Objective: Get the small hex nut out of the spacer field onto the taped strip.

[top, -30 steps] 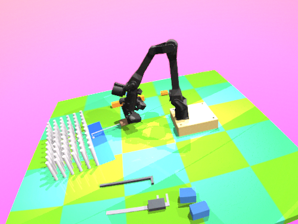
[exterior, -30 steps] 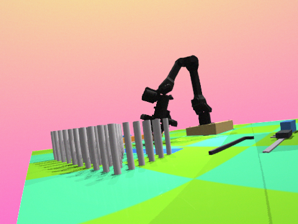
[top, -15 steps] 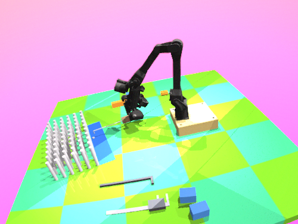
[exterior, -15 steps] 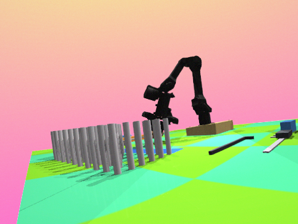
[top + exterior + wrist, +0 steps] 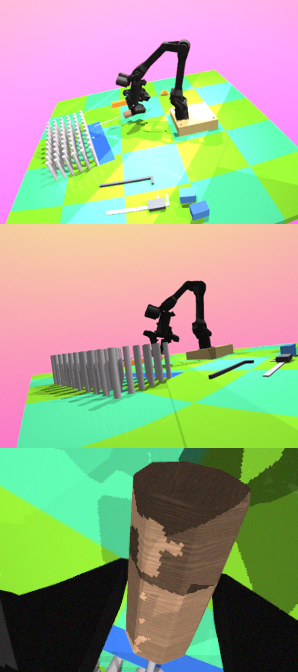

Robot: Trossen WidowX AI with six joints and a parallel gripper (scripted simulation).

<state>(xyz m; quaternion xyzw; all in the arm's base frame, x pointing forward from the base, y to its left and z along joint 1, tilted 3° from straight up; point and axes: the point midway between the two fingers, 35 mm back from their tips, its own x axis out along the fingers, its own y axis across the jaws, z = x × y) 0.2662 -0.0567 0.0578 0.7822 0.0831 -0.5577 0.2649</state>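
So the gripper [image 5: 133, 112] [image 5: 162, 350] [image 5: 172, 575] is clamping the hook tool's wooden handle [image 5: 127, 114] [image 5: 175, 563], black fingers pressing on both sides. Its thin pale rod [image 5: 111, 120] is reaching out toward the spacers [image 5: 93, 153] [image 5: 114, 376], with the bent end hanging over the blue taped strip [image 5: 104, 147] [image 5: 176, 375] — the shadow is lying apart from it, so it's riding above the surface. As for the nut, there's a tiny pale speck [image 5: 93, 137] sitting on the strip close to the front row, and it's looking like the nut, but it's too small for me to swear to. The spacers are all standing upright in their rows. Off to the side, a dark L-shaped bar [image 5: 126, 182] [image 5: 227, 370] is lying near a caliper-like tool [image 5: 156, 204] [image 5: 283, 357], and two blue blocks [image 5: 188, 195] are sitting just beside that one. An orange piece [image 5: 118, 103] [image 5: 133, 362] is resting behind the gripper.
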